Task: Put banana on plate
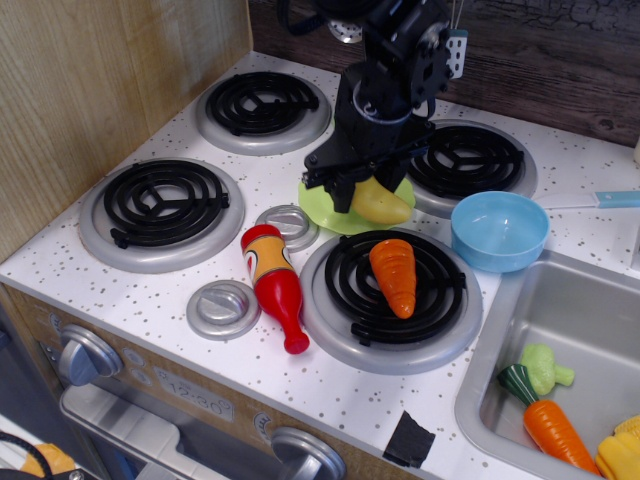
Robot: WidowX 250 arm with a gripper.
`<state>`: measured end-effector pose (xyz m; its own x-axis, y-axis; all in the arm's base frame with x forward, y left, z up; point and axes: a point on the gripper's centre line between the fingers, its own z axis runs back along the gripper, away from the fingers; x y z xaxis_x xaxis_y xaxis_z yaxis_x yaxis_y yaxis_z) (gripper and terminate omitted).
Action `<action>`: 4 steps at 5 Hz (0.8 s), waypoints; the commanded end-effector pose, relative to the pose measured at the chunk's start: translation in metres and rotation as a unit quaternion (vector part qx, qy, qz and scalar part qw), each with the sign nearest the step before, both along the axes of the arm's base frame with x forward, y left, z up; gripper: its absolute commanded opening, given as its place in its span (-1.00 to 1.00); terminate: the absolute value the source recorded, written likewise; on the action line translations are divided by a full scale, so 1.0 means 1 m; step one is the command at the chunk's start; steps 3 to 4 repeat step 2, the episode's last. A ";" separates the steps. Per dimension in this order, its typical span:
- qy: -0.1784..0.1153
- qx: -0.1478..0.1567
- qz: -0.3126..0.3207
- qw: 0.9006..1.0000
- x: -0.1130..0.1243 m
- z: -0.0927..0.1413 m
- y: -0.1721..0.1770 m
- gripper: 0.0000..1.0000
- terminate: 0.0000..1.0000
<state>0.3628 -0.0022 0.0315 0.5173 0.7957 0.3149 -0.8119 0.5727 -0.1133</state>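
The yellow banana (381,203) is held in my black gripper (350,190), which is shut on its upper end. The gripper hangs low over the light-green plate (318,207) in the middle of the stove top. The arm covers most of the plate; only its left and front rim shows. The banana's free end points right, over the plate's right edge, close to the plate. I cannot tell whether it touches the plate.
An orange carrot (394,275) lies on the front right burner (390,297). A red ketchup bottle (274,285) lies left of it. A light-blue bowl (498,231) sits to the right. The sink (560,360) holds another carrot and vegetables. Burners stand at left and back.
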 end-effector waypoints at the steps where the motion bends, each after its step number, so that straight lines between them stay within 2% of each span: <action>1: -0.032 -0.015 0.009 0.999 0.009 0.007 -0.004 1.00 -1.00; 2: -0.032 -0.015 0.009 0.999 0.009 0.007 -0.004 1.00 1.00; 4: -0.032 -0.015 0.009 0.999 0.009 0.007 -0.004 1.00 1.00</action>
